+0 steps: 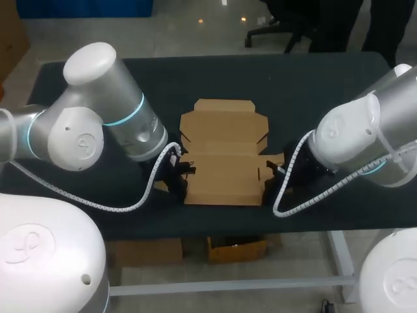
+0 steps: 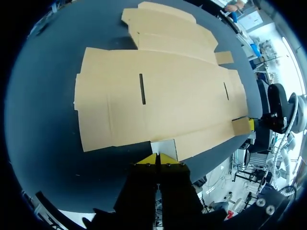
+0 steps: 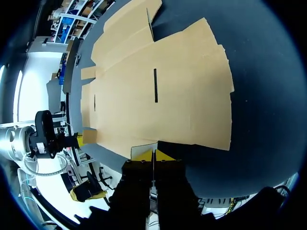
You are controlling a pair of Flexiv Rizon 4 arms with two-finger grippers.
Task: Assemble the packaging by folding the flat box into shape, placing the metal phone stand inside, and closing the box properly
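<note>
**Box lies flat, both pincers at its near edge**

At the near side of the table [image 1: 293,85], the left pincer [image 2: 157,162] has its yellow tips pressed together right against a small flap [image 2: 163,146] of the box [image 1: 225,156]. The right pincer [image 3: 153,155] stands likewise, tips together, at the matching flap [image 3: 144,149] on the other side. Whether either nips card, I cannot tell. The box lies unfolded mid-table, its lid panel [image 1: 225,107] farthest off. No stand shows. Folding looks barely begun. Next, I judge, the side walls need raising along their creases, both arms evenly.
</note>
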